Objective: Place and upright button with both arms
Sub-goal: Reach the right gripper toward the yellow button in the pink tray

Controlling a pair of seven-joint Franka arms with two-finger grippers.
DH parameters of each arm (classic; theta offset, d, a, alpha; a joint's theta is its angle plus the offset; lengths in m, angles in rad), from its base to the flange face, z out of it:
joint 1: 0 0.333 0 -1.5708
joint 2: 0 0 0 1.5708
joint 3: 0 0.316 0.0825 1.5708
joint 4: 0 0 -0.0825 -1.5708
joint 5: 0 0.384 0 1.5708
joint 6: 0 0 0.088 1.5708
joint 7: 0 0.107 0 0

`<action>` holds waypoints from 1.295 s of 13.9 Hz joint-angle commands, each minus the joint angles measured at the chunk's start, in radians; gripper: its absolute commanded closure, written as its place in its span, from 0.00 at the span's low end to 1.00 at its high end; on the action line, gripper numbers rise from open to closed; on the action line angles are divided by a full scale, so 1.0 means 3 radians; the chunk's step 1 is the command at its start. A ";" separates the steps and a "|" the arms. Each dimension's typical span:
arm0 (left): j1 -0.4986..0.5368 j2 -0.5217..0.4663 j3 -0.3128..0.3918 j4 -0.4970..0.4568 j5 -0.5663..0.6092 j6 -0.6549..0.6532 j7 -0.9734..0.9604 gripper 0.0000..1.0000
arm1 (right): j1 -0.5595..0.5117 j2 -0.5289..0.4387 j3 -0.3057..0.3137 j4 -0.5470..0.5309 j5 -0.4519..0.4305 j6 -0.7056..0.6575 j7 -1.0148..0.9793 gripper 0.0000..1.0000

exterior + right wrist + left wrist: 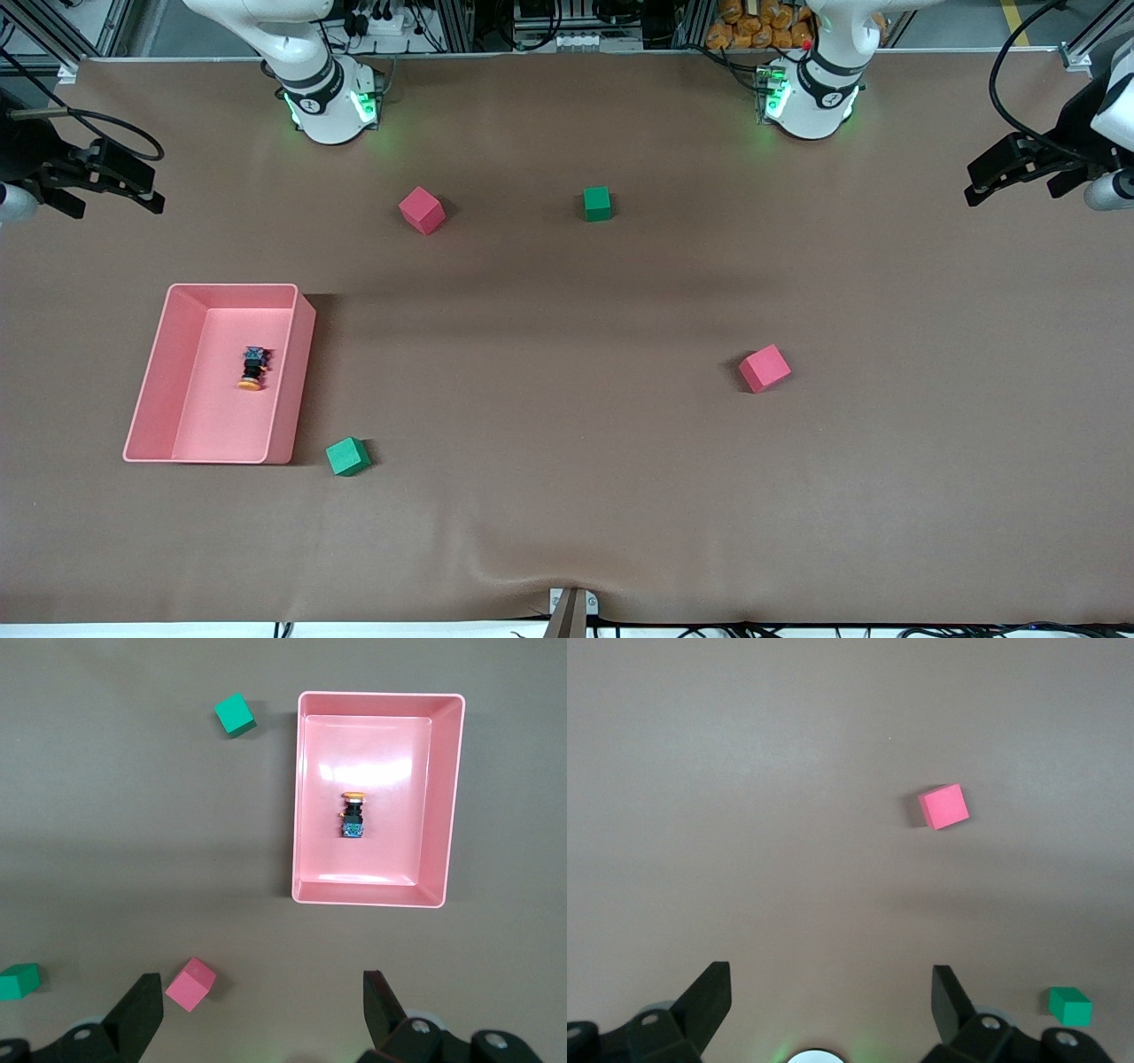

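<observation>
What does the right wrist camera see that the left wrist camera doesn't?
Only the right wrist view shows the pink tray with the button lying on its side inside, plus a green cube beside the tray and the open right gripper. Only the left wrist view shows the open left gripper and another pink cube. Both show the brown table.

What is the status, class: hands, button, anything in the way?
Both hands open, high over the table: left hand, right hand. Button on its side in pink tray. Nothing on it; cubes lie apart.
</observation>
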 commanded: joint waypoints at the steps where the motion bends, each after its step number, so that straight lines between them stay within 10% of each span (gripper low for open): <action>1: 0.0010 -0.0006 -0.0006 0.0035 -0.0006 -0.0012 0.0072 0.00 | -0.0007 0.0014 0.0014 0.0017 -0.0023 0.0048 0.0056 0.00; 18: 0.0020 0.0014 -0.0006 0.0040 -0.0011 -0.0088 0.0082 0.00 | -0.0063 0.0597 -0.0001 0.0038 -0.0038 0.0074 0.0005 0.00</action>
